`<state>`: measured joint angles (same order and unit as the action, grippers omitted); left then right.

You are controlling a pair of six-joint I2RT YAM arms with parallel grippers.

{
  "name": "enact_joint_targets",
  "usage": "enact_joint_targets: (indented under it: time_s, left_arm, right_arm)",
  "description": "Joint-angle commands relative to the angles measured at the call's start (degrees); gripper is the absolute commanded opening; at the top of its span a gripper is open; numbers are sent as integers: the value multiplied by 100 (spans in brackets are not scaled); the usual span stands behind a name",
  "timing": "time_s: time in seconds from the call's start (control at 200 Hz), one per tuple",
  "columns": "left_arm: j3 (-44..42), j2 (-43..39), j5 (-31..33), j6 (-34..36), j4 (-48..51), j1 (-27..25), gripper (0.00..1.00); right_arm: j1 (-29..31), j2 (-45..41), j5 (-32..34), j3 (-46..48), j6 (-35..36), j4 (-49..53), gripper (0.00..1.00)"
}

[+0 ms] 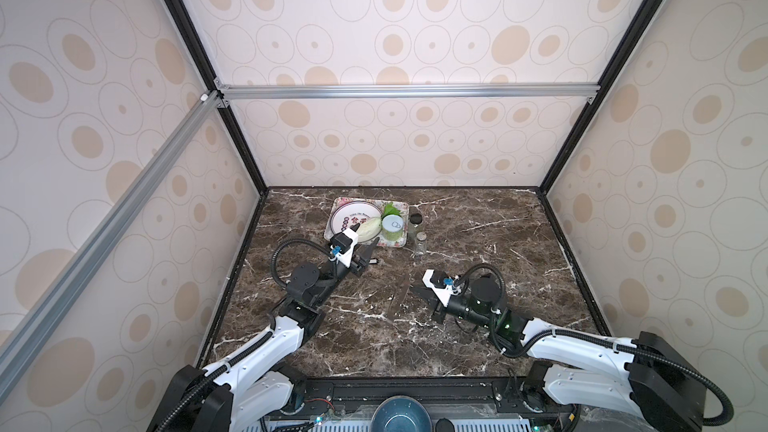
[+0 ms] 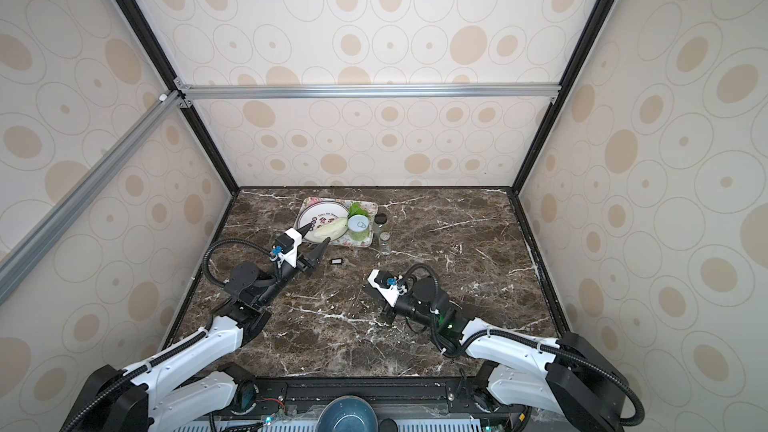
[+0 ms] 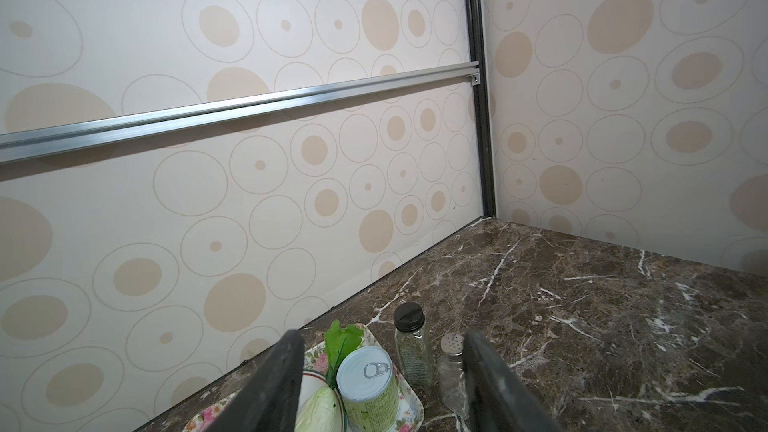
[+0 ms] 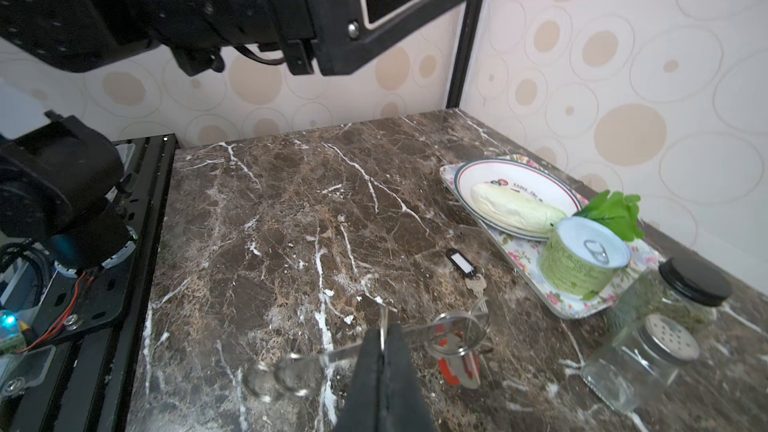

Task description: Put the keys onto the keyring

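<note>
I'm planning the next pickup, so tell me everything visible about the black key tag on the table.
The black key tag is a small rounded rectangle, plastic-looking, glossy black with a white label window in its middle. It lies flat on the marble table, near the floral tray but apart from it. A small silvery key lies at one end, seemingly joined by a little ring. Nothing grips it.

White arm shells (image 1: 270, 336) with black joints (image 1: 305, 280); ribbed black cables (image 1: 274, 261) loop alongside. White wrist brackets (image 1: 348, 242) carry blue plugs (image 1: 336, 249). The right gripper (image 4: 384, 331) is black and tapering; a green light (image 1: 505, 326) glows on that arm.
</note>
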<state>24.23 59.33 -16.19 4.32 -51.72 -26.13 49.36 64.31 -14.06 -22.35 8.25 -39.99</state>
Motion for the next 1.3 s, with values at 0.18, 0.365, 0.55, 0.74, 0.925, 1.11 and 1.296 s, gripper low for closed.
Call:
enact_joint_targets:
  time_s: [0.18,0.365,0.55,0.74,0.925,1.11,1.296]
  left_arm:
    - [262,-104,-1404,342,61,40,58]
    - [267,-146,-2003,488,101,38,56]
    - [314,-91,-2564,650,175,29,54]
    - [398,-53,-3198,887,387,-4,50]
    - [489,7,-3414,1108,629,-81,50]
    - [673,102,-3563,1378,1062,-210,49]
    - [1003,268,-3677,1908,1849,-456,49]
  right_arm:
    - [-29,157,-549,408,581,-2635,0]
    - [-42,401,-566,368,566,-3153,0]
    - [-50,825,-632,273,383,-4036,0]
    - [-50,904,-676,169,368,-4070,0]
    - [-57,720,-532,248,446,-4072,0]
    - [-82,490,-328,389,590,-4051,0]
    - [-91,269,-294,390,642,-3685,0]
